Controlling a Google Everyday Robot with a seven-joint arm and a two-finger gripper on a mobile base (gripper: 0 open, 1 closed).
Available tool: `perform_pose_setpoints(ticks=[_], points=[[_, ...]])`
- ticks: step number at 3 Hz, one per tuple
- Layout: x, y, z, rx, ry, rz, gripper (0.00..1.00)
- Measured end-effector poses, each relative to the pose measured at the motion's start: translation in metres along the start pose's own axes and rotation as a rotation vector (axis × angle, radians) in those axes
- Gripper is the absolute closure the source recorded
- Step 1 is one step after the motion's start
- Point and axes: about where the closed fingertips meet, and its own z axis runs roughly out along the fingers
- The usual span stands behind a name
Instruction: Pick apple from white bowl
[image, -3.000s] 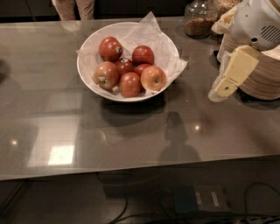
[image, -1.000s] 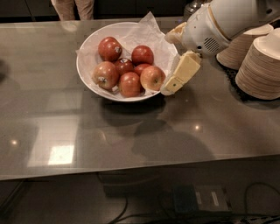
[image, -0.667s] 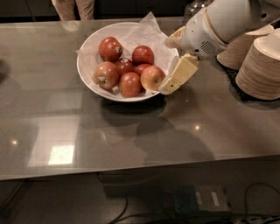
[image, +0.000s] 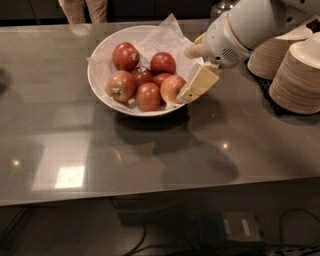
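The white bowl (image: 93, 80), lined with crumpled white paper, stands on the grey table at the back middle. It holds several apples. The palest one, the yellow-orange apple (image: 171, 88), lies at the bowl's right front edge, beside darker red apples (image: 125, 55). My gripper (image: 186, 73) is at the bowl's right rim, right next to the pale apple. It is open: the lower finger (image: 200, 82) reaches down to the apple's right side, and the upper finger lies over the paper. It holds nothing.
Stacks of beige paper bowls (image: 297, 79) stand at the right, behind and beside my arm. A person's legs (image: 82, 9) are at the far edge behind the bowl. The table's front edge (image: 150, 195) runs along the bottom, with cables on the floor below.
My arm has swung left from the paper bowl stacks to the white bowl's right rim, and in the last second it has eased closer to the pale apple. The apples have not moved.
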Motion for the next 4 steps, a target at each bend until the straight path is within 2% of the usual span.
perform_pose_setpoints(ticks=[1,4], points=[[-0.004,-0.002,0.007,-0.015,-0.007,-0.004,0.34],[-0.009,-0.001,0.030,-0.083,-0.020,-0.002,0.31]])
